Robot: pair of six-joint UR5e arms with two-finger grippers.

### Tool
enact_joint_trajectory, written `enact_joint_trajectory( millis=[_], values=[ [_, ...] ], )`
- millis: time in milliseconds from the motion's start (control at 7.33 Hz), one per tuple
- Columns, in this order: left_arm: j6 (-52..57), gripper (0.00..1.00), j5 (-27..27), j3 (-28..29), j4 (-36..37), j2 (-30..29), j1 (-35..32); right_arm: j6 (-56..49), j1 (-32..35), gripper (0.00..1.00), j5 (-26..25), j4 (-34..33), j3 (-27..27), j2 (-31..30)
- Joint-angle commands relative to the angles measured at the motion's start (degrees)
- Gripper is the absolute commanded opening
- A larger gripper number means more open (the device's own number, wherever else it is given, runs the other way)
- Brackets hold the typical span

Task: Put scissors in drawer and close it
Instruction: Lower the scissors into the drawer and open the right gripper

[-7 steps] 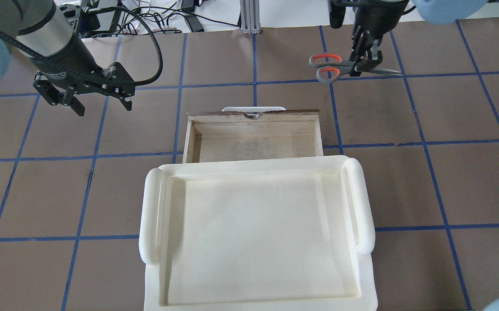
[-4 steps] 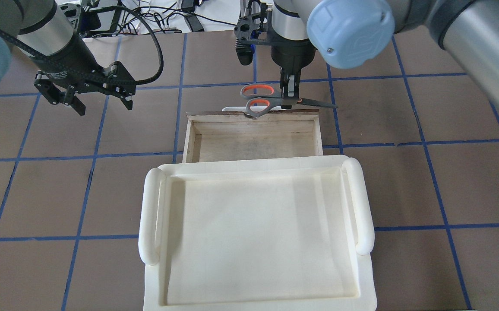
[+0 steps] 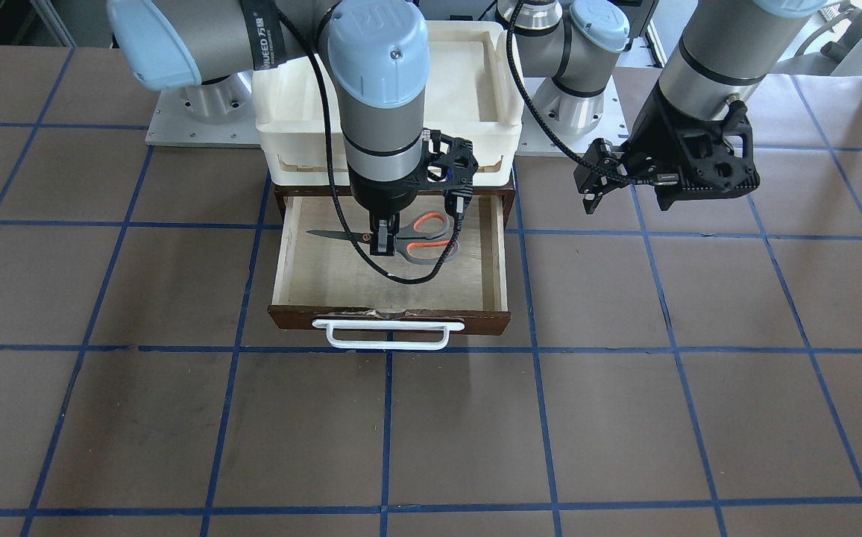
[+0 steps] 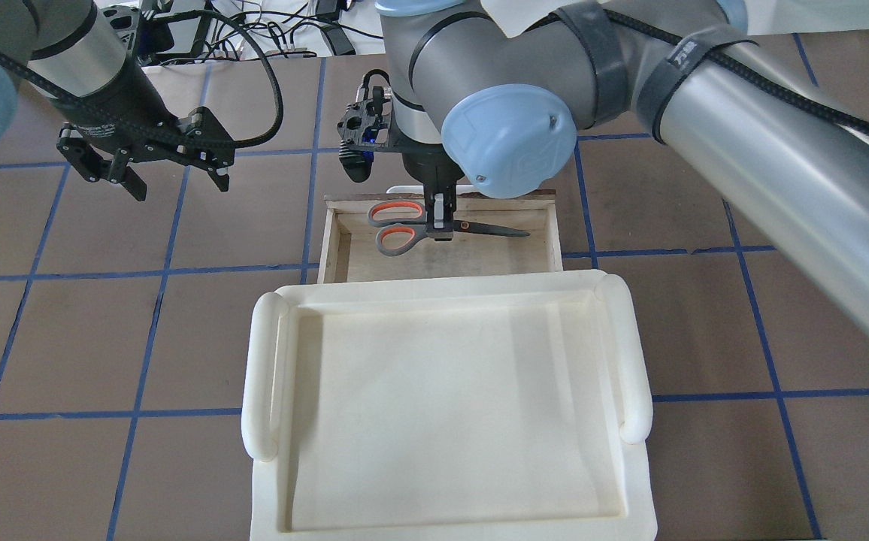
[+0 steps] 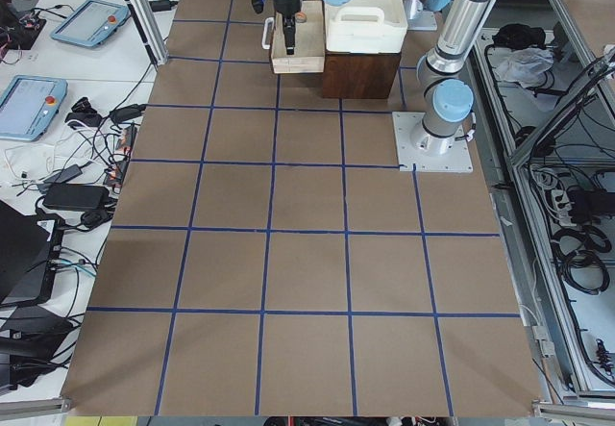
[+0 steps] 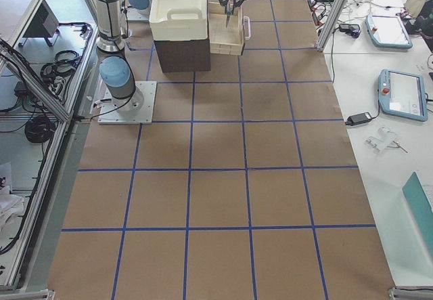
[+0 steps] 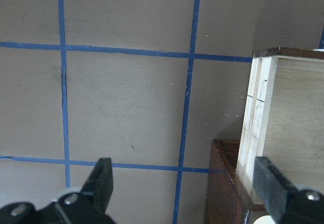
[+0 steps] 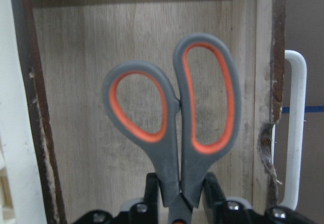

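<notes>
Scissors (image 8: pixel 172 148) clenched near the pivot by right pincer (image 4: pixel 442 234), level above the open drawer (image 4: pixel 331 240), loops toward the left arm's side, blade tip short of the far wall. They do not touch the floor. Left pincer (image 4: pixel 179 185) spread wide, empty, over desk (image 4: pixel 104 338) beside drawer. Risks: released from height, scissors may bounce and lean on a wall. Anything above the rim would likely jam at the cabinet (image 6: pixel 183 55) on closing.

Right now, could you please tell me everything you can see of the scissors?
The scissors have dark grey blades, closed, and grey handles with orange-lined finger loops. They are level, lengthwise along the open drawer, handles toward the robot's left. The right end effector grips them near the pivot. They do not touch the drawer's floor.
</notes>
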Motion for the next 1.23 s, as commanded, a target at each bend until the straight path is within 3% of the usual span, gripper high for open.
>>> enact_joint_trajectory(
  millis=[0,273,545,682,818,1091],
  values=[
    [-0.1,1.0,0.1,0.0,-0.1,-0.1,0.0,1.5,1.7,0.08,-0.7,-2.6,0.1,2.8],
    [0.0,1.0,0.2,0.0,-0.2,0.1,0.2,1.9,2.0,0.08,-0.7,-3.0,0.1,3.2],
    [-0.1,1.0,0.1,0.0,0.0,0.0,0.1,1.9,2.0,0.17,-0.7,-3.0,0.1,3.3],
    [-0.1,1.0,0.1,0.0,0.0,0.1,0.1,1.7,2.0,0.71,-0.7,-3.0,0.2,3.3],
    [-0.2,1.0,0.1,0.0,0.1,0.1,0.1,1.9,2.0,1.0,-1.1,-3.9,0.1,3.2],
    [-0.1,1.0,-0.7,0.0,0.0,0.0,0.3,2.0,2.0,1.0,-2.9,-4.1,0.2,3.2]
  ],
)
